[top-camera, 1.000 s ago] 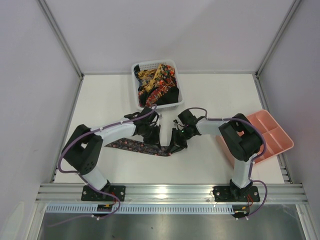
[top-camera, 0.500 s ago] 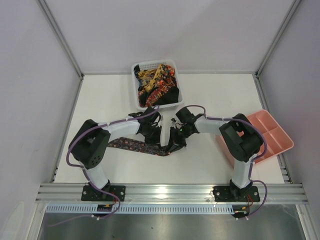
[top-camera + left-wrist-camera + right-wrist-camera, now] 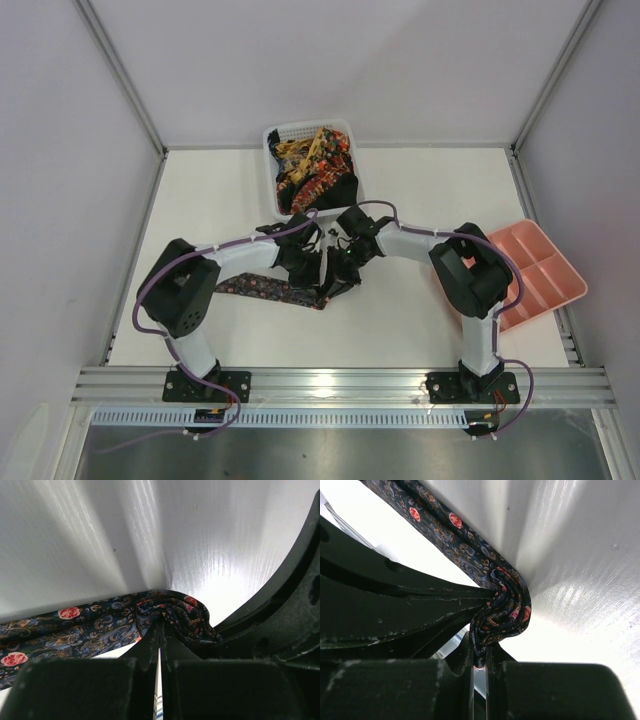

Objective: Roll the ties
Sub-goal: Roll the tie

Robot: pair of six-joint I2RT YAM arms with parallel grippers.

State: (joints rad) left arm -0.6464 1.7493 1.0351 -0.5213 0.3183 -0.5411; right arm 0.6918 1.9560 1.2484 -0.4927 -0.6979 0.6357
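One dark tie with small red and orange flowers lies flat on the table left of centre, and its right end is gathered into a small roll. Both grippers meet at that roll. My left gripper is shut, with the fabric creased into its fingertips. My right gripper is shut on the bunched folds, and cloth is pinched between its fingers. More ties, red, orange and yellow on black, are heaped in the white basket.
The white mesh basket stands at the back centre, just beyond the two grippers. A pink compartment tray sits at the right edge of the table beside the right arm. Metal frame posts and grey walls enclose the table.
The right gripper has moved left and closer to the left gripper, taking the tie's gathered end with it. The left arm's elbow swung right early on. Both grippers stayed shut.
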